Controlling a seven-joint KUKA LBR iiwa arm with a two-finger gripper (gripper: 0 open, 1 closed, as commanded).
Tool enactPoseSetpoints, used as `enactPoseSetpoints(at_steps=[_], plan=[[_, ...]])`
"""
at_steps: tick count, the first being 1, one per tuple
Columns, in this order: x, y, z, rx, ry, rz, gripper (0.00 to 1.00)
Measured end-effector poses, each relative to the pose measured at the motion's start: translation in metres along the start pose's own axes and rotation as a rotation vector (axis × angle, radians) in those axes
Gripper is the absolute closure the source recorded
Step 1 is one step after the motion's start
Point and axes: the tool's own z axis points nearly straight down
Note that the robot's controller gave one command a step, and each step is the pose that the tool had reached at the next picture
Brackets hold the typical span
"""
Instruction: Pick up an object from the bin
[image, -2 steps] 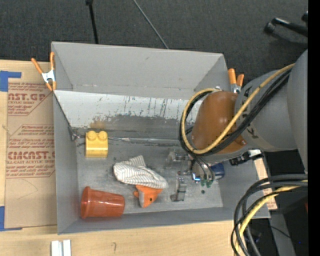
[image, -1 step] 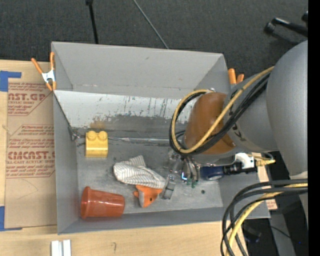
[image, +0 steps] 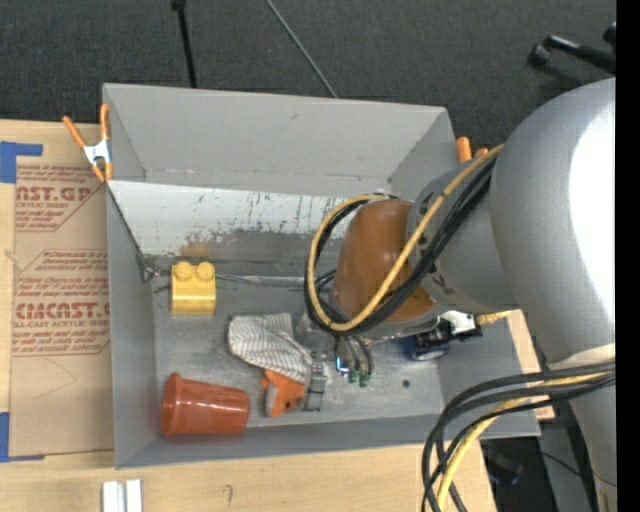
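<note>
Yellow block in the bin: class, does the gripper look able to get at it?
Probably yes: the yellow block stands alone with nothing on it, left of the striped cloth beside the gripper.

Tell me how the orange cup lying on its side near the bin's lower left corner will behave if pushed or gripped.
The orange cup lies on its side, so a sideways push would probably roll it, in a curve since it tapers. It looks like hollow plastic, so likely light, and its smooth round wall may slip from a pinch.
</note>
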Motion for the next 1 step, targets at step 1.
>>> enactPoseSetpoints(at_steps=[1], plan=[[0.0159, 0.0242, 0.018, -0.001, 0.001, -0.194, 1.0]])
